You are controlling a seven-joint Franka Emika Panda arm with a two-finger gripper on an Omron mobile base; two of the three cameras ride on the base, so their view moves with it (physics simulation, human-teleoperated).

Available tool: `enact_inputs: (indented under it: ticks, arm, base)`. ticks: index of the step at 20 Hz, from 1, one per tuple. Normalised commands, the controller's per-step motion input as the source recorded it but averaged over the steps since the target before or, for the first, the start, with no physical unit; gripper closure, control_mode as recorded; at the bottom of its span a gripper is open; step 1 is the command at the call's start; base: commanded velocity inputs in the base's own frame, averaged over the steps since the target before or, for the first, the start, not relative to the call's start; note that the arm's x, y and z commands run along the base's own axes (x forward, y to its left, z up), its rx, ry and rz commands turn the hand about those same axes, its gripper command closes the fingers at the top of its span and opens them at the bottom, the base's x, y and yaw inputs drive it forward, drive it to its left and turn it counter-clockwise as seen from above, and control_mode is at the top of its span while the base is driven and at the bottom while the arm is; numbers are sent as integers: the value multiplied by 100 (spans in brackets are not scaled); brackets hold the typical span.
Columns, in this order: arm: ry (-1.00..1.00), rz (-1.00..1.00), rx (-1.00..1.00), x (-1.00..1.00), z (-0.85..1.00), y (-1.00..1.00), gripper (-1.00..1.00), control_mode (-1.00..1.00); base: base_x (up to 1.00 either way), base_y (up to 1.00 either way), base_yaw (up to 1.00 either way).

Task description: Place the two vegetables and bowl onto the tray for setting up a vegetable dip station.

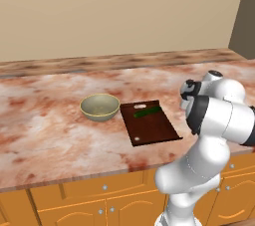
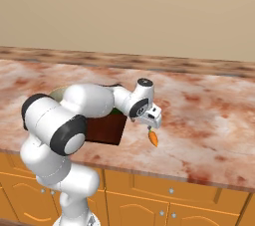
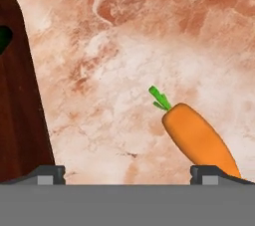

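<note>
Right base view: pincer [image 2: 151, 125] perhaps above carrot [image 2: 153, 139]

Arm bent low, claw [image 3: 127, 172] wide open, pointing down.

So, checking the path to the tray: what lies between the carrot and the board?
Bare marble counter only, seen in the hand view, between the carrot and the board.

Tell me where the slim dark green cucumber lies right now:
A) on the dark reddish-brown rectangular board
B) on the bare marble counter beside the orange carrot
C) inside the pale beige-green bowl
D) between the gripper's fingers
A: the slim dark green cucumber rests on the dark reddish-brown rectangular board near its slot-handle end, while the pale beige-green bowl sits empty beside it.
</note>
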Motion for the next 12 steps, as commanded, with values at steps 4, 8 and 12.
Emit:
enact_inputs:
  ticks: [4, 8, 12]
  arm:
    - [10, 10, -13, -21, 0, -3, -100, -100]
    - [14, 13, -7, -17, 0, -11, -100, -100]
    - [14, 21, -1, -2, 0, -28, -100, -100]
  base:
    - [0, 0, 0]
    - [0, 0, 0]
    - [0, 0, 0]
